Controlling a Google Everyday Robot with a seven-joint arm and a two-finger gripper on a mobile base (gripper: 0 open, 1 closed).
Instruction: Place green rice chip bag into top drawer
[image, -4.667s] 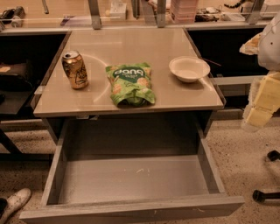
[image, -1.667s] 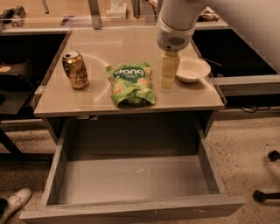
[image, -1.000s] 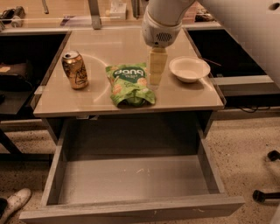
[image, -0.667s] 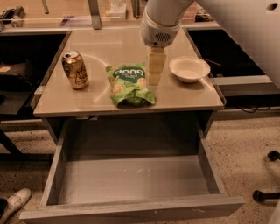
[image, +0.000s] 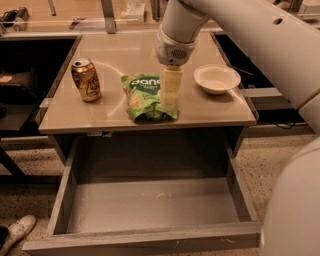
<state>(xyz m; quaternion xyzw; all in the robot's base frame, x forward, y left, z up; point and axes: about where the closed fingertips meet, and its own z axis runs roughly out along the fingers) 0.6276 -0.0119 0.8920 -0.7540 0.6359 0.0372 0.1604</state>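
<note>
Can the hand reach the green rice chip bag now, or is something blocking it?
Probably yes. The hand hangs just over the green rice chip bag, at its edge nearer the bowl, with nothing between them; the soda can stands well apart.

A gold can (image: 86, 80) stands upright near the left edge of the table (image: 120, 47). A white bowl (image: 216, 79) sits near the right edge, to the right of the gripper (image: 169, 100), which hangs over the table's middle. A pale shoe (image: 17, 232) shows on the speckled floor (image: 272, 160) at lower left. A metal post (image: 107, 15) rises behind the table.
</note>
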